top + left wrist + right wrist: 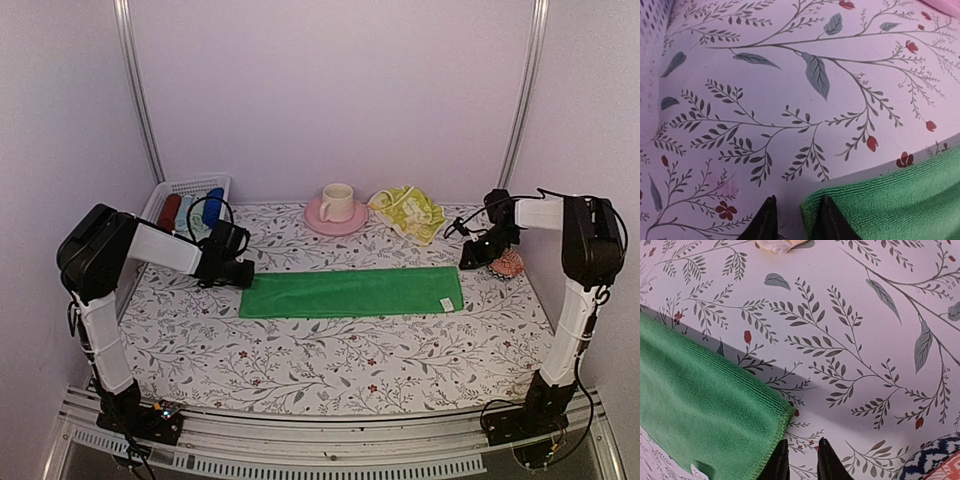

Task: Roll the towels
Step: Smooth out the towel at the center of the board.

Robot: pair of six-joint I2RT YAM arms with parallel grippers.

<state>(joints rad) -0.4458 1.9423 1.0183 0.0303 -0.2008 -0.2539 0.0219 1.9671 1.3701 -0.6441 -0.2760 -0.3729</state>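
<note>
Green towel [350, 293]: judged soft, light, limp. Left claw [798, 210], right claw [802, 447]: slightly parted, empty, a towel corner beside each; grip there.

The top camera is fixed high behind the two arms and looks forward and down from far away, so the whole table [330, 365] fits in it. The left wrist camera is low and very near the table, looking past its own fingertips [765, 222] at the left end of the green towel [350, 293]. The right wrist camera, equally near, sees the towel's right end. All three views share this towel.
</note>
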